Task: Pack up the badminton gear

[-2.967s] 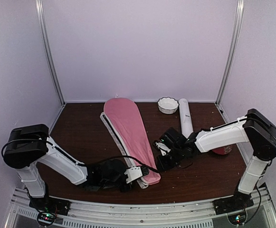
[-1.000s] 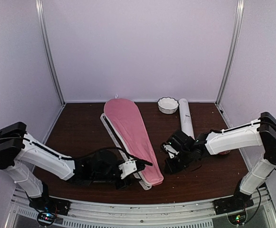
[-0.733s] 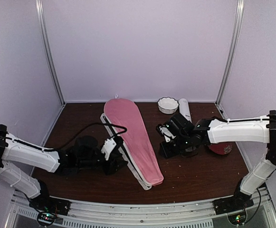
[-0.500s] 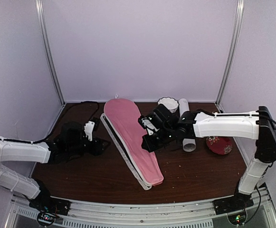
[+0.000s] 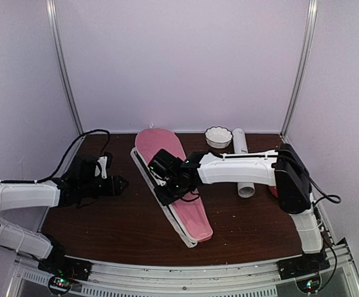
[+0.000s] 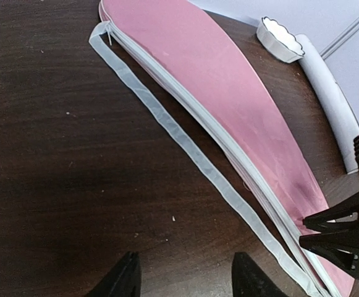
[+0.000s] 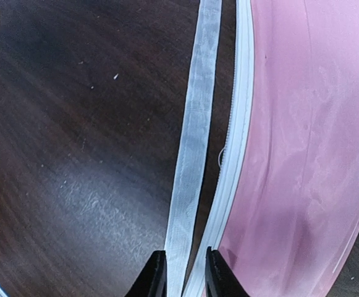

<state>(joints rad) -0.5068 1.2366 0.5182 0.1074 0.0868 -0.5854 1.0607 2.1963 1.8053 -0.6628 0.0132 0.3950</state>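
Pink cover (image 5: 193, 213) lies under the right hand (image 7: 184, 272), slightly parted, empty; left hand (image 6: 182, 278) released, nearby.

**Dark wood table (image 5: 253, 232), gear laid flat**

A long pink racket cover (image 5: 159, 147) lies slantwise across the middle, wide end far. To its right lies a white tube (image 5: 240, 146), a small scalloped bowl (image 5: 218, 137) just left of its far end.
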